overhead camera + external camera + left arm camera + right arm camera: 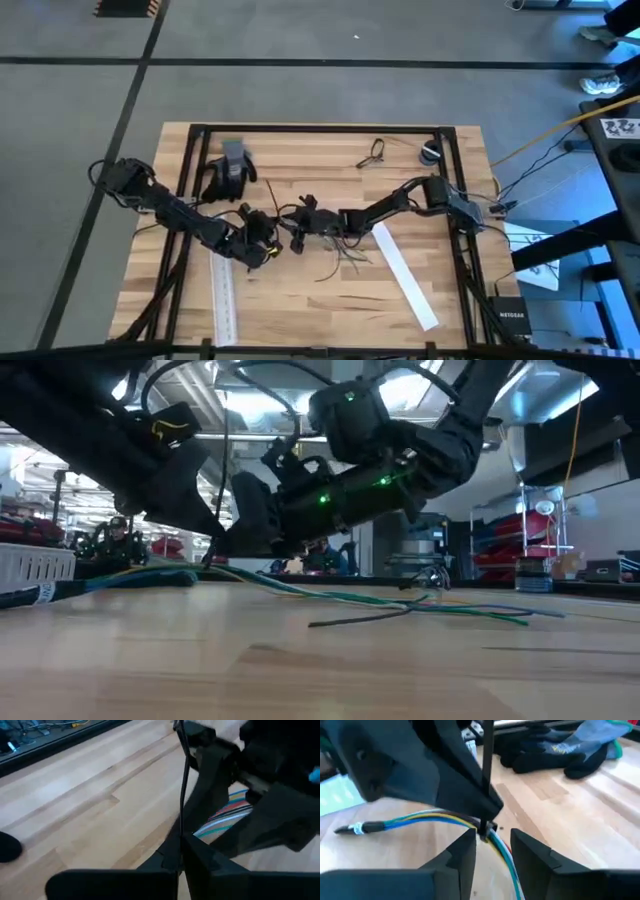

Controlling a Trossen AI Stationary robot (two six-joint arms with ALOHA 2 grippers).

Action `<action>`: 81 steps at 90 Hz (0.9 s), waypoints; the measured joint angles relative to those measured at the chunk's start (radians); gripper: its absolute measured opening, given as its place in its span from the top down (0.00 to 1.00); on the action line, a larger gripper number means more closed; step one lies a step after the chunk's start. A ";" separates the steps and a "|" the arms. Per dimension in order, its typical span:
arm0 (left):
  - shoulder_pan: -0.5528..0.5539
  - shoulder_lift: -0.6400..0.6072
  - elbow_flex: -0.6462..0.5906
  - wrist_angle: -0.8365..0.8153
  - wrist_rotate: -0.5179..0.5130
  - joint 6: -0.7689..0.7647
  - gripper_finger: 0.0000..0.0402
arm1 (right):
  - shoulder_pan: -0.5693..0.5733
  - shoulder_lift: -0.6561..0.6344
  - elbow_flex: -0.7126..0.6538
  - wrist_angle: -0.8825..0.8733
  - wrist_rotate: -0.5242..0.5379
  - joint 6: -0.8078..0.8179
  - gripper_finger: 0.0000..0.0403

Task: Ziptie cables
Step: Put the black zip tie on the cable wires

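- Meeting mid-table, the left gripper [268, 238] pinches a thin black zip tie [183, 780] upright.
- Right gripper [297, 222]: fingers apart, straddling the bundle of thin coloured cables [427, 817].

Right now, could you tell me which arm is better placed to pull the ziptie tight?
Left, probably: the left gripper pinches the ziptie tail; the right gripper straddles the cables, open.
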 joint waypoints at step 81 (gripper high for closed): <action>0.002 -0.127 0.000 -0.262 -0.030 -0.040 1.00 | 0.032 0.083 0.077 -0.045 0.008 -0.036 1.00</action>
